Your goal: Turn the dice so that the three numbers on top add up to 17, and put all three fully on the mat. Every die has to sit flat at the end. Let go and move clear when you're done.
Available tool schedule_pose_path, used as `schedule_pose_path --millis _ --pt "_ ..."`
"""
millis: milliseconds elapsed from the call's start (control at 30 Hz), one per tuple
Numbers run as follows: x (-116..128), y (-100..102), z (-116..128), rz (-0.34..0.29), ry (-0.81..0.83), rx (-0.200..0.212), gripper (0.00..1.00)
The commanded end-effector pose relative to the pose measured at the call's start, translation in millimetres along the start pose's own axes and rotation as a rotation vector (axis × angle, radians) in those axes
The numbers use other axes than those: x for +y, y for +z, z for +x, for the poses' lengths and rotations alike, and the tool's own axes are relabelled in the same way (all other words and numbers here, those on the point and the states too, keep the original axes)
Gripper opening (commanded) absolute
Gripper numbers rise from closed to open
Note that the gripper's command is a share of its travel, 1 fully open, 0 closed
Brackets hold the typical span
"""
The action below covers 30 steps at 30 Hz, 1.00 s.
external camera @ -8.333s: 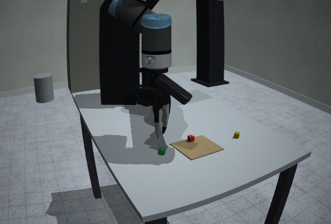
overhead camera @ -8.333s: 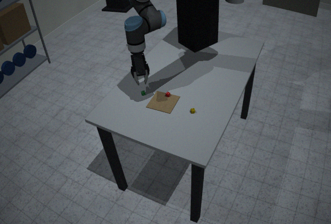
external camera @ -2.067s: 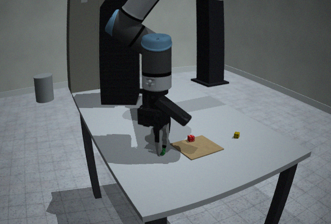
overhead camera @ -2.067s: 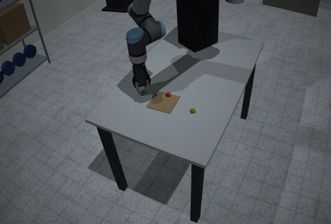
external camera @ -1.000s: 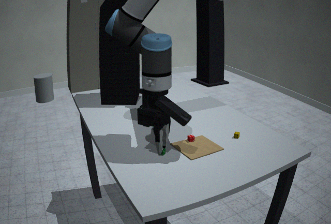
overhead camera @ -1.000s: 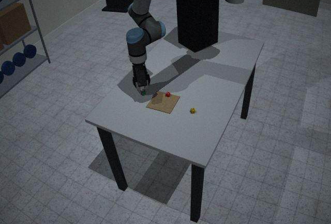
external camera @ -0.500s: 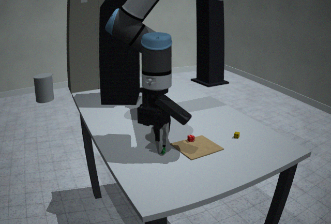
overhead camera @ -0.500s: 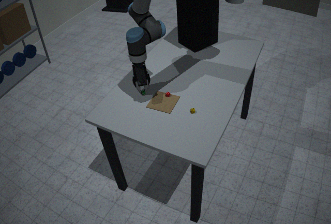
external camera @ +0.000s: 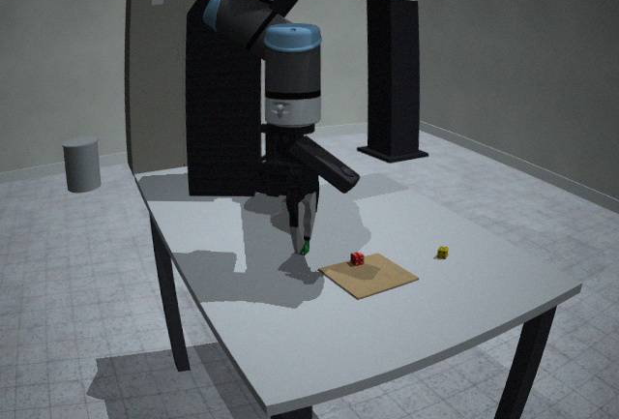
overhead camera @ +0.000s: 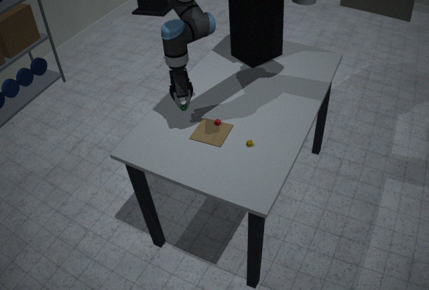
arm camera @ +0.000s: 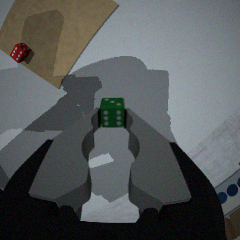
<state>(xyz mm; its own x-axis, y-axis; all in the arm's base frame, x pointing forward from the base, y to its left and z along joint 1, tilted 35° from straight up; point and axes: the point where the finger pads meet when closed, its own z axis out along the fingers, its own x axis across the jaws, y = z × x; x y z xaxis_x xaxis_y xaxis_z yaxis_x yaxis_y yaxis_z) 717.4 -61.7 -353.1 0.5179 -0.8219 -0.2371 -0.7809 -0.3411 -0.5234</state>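
High top view, low exterior view, close downward wrist view; shared table (overhead camera: 221,176) and mat (external camera: 379,279).

A bare lab or storeroom: tiled floor (overhead camera: 346,210), plain walls, metal shelf rack (overhead camera: 45,20) holding a cardboard box (overhead camera: 17,29).
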Motion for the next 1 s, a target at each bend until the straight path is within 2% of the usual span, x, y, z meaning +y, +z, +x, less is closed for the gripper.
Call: schedule_pose_path --millis 0,633,967 --pt "-0.2 -27.1 0.3 0.0 -0.001 -0.001 0.03" --pt "-2.8 -28.7 -1.8 -0.001 0.018 -0.001 0.03" --pt "-30.2 -29.7 -25.4 -0.002 0.223 0.0 0.03"
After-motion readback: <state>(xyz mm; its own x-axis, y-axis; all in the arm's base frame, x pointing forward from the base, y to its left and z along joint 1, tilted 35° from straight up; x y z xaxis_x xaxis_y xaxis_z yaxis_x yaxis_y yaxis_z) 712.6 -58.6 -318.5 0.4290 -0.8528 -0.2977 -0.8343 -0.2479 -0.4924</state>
